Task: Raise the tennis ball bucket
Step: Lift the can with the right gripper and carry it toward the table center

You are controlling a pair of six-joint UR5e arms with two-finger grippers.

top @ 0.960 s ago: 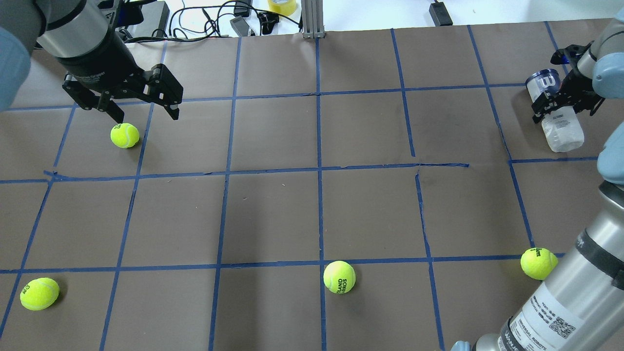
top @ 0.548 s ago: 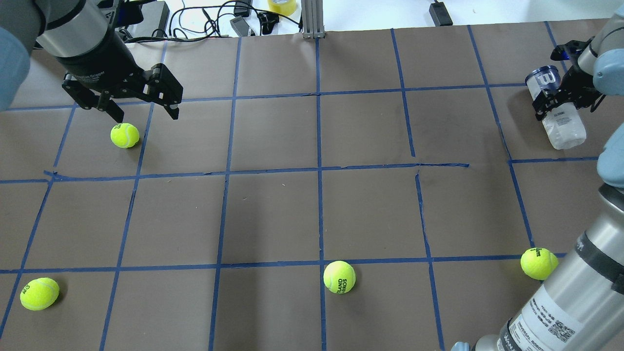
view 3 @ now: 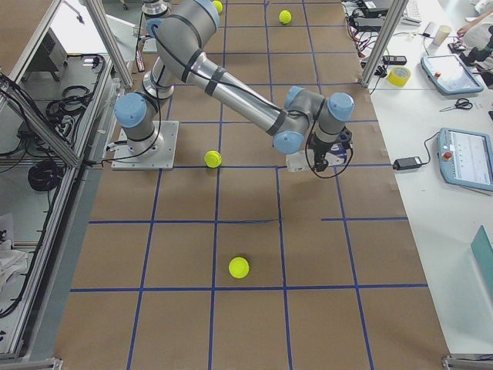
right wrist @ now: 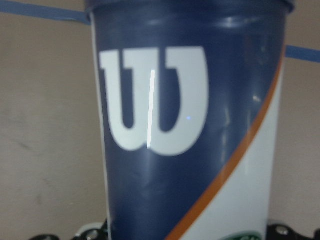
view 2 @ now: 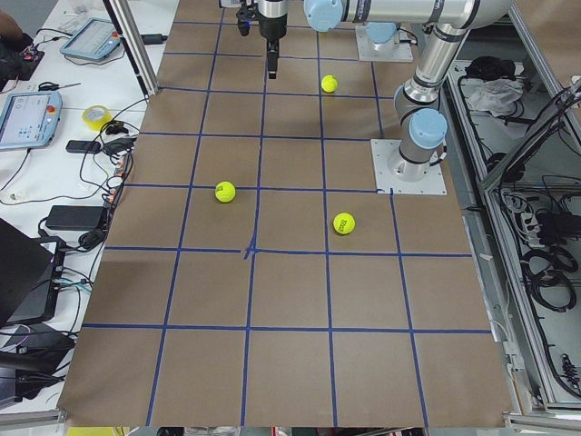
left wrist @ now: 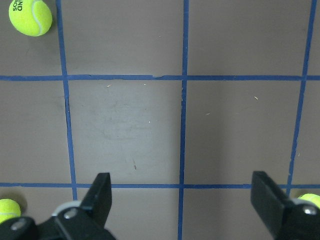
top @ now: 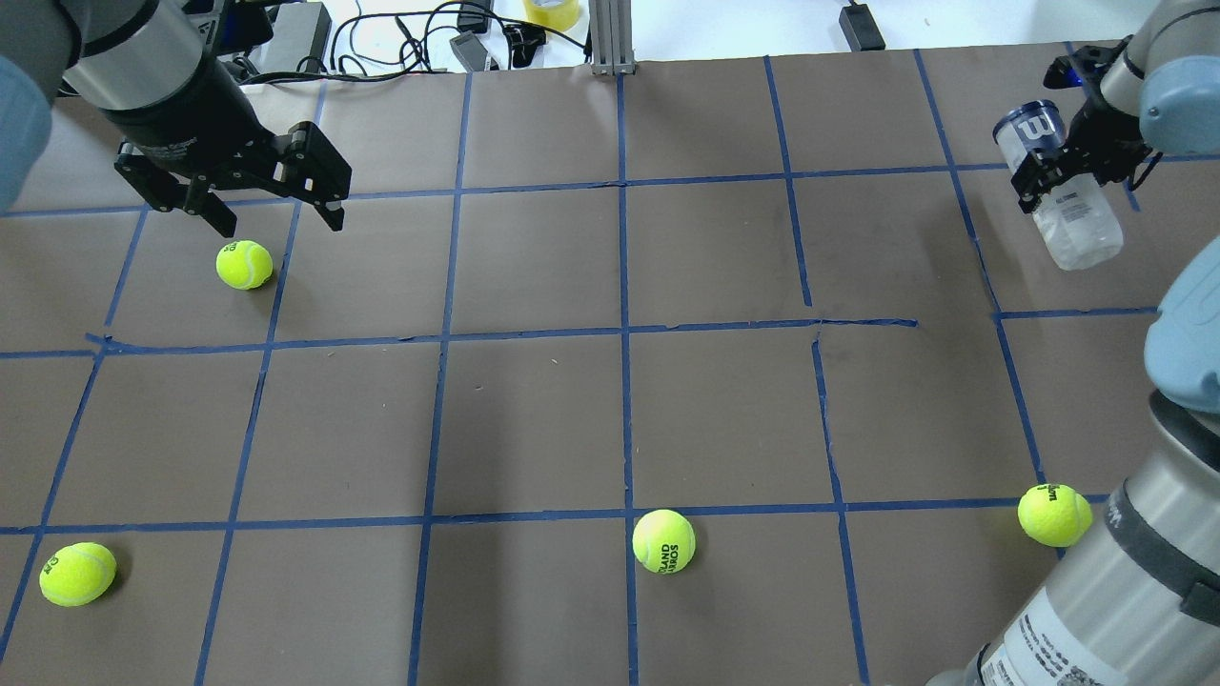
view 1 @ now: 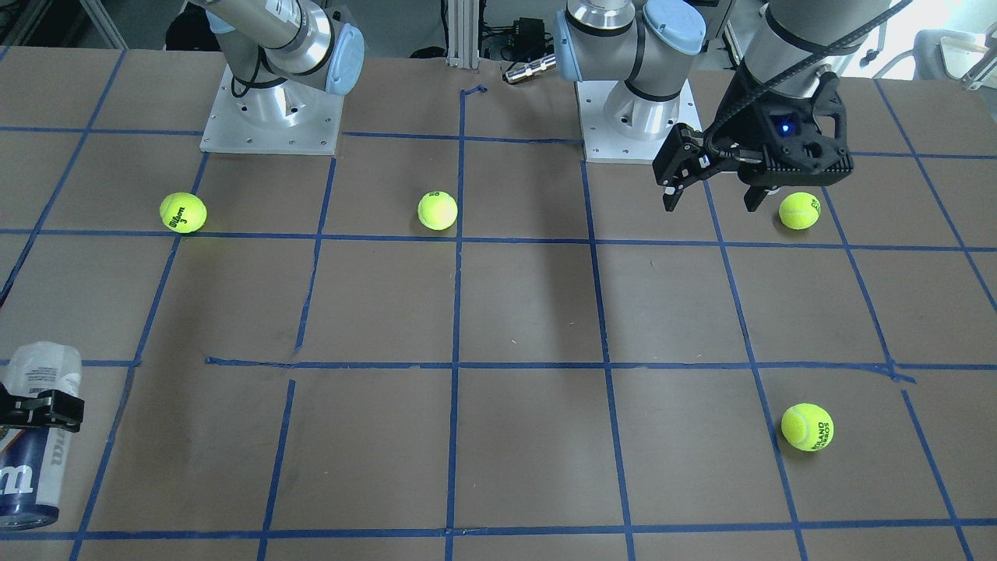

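Observation:
The tennis ball bucket (top: 1060, 191) is a clear can with a navy "W" label, at the table's far right. My right gripper (top: 1063, 171) is shut on its middle and holds it tilted, seemingly a little off the table. In the front view the can (view 1: 35, 456) shows at the lower left edge with a black finger (view 1: 43, 411) across it. The navy label (right wrist: 165, 125) fills the right wrist view. My left gripper (top: 276, 214) is open and empty, well above and beside a loose ball (top: 244, 264) at the far left. Its fingers (left wrist: 100, 192) stand wide apart.
Three more loose tennis balls lie along the near side, one at the left (top: 77, 574), one in the middle (top: 663, 541) and one at the right (top: 1053, 514) beside my right arm. Cables and a tape roll (top: 551, 10) sit past the far edge. The arm bases (view 1: 269, 117) stand at the table's edge.
My right gripper has carried the can up and toward the left in the overhead view, still shut on it. My left gripper has shifted only slightly.

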